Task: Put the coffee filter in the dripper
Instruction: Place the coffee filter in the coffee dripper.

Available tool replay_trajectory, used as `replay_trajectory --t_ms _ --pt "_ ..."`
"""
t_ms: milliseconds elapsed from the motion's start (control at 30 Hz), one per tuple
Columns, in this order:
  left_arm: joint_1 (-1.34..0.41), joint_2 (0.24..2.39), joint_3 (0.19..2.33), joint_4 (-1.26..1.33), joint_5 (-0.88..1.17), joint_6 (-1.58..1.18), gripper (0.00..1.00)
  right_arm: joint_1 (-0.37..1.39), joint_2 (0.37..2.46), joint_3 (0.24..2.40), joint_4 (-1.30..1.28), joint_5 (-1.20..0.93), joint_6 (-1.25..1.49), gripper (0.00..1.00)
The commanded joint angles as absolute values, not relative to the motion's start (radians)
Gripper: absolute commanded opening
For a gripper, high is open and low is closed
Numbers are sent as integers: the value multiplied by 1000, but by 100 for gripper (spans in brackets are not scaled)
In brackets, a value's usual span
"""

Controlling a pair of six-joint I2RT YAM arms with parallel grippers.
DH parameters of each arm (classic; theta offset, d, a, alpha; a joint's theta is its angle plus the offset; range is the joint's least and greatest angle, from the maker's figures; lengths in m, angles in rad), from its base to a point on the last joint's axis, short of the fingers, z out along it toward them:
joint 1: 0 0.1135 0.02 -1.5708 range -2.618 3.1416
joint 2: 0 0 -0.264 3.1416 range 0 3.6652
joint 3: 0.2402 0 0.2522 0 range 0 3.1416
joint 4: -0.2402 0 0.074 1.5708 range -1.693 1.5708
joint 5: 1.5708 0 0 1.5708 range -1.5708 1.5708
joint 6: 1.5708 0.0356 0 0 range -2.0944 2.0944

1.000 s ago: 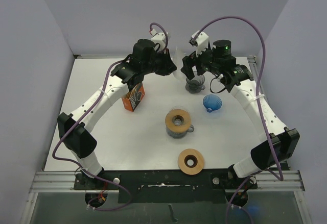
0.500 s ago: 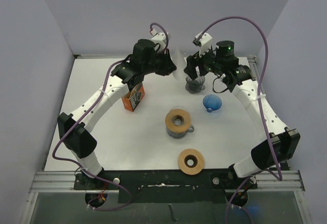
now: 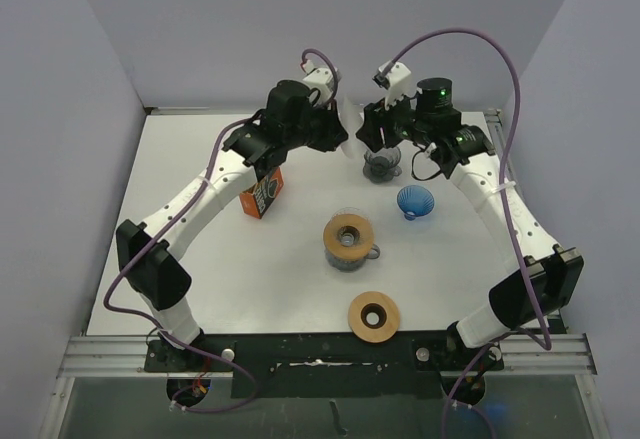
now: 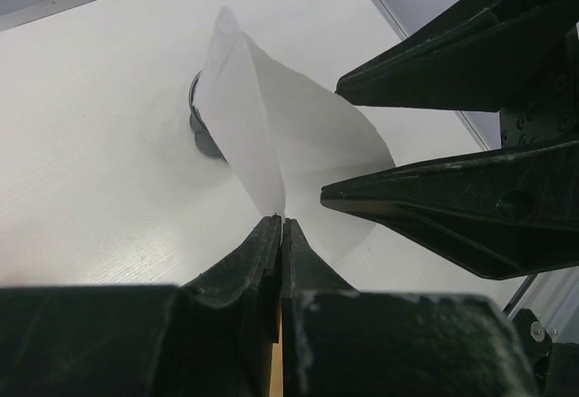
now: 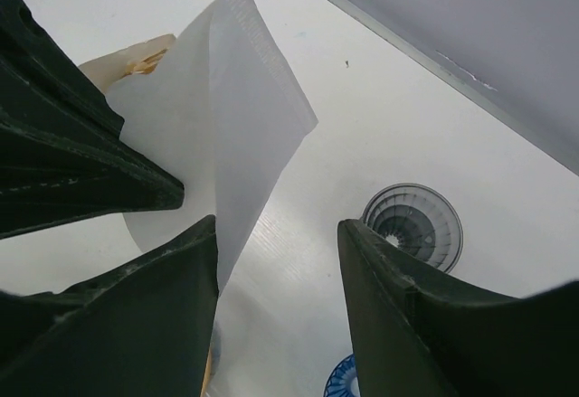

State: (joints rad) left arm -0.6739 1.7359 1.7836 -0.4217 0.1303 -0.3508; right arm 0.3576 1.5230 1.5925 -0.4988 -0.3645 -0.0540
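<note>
My left gripper (image 3: 341, 131) is shut on the tip of a white paper coffee filter (image 3: 348, 113) and holds it in the air at the back of the table. In the left wrist view the jaws (image 4: 280, 222) pinch the filter (image 4: 271, 135), which fans open. My right gripper (image 3: 371, 135) is open right beside it; in the right wrist view (image 5: 276, 234) the filter (image 5: 226, 117) lies against its left finger. A grey dripper (image 3: 381, 166) stands on the table just below both grippers; it also shows in the right wrist view (image 5: 412, 227) and half hidden behind the filter in the left wrist view (image 4: 201, 126).
A blue dripper (image 3: 415, 201) stands right of centre. A glass cup topped by a wooden ring (image 3: 349, 238) is mid-table, and a second wooden ring (image 3: 374, 315) lies near the front edge. An orange box (image 3: 263, 191) stands under the left arm.
My left gripper has moved a little to the right with the filter, closer to the right gripper. The right gripper has shifted only slightly above the grey dripper.
</note>
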Motion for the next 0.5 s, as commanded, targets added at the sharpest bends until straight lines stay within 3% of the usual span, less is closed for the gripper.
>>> replay_trajectory --t_ms 0,467 --pt "-691 1745 1818 -397 96 -316 0 375 1528 1644 -456 -328 -28 51" --pt "-695 1753 1834 -414 33 -301 0 385 1516 1637 -465 -293 -29 24"
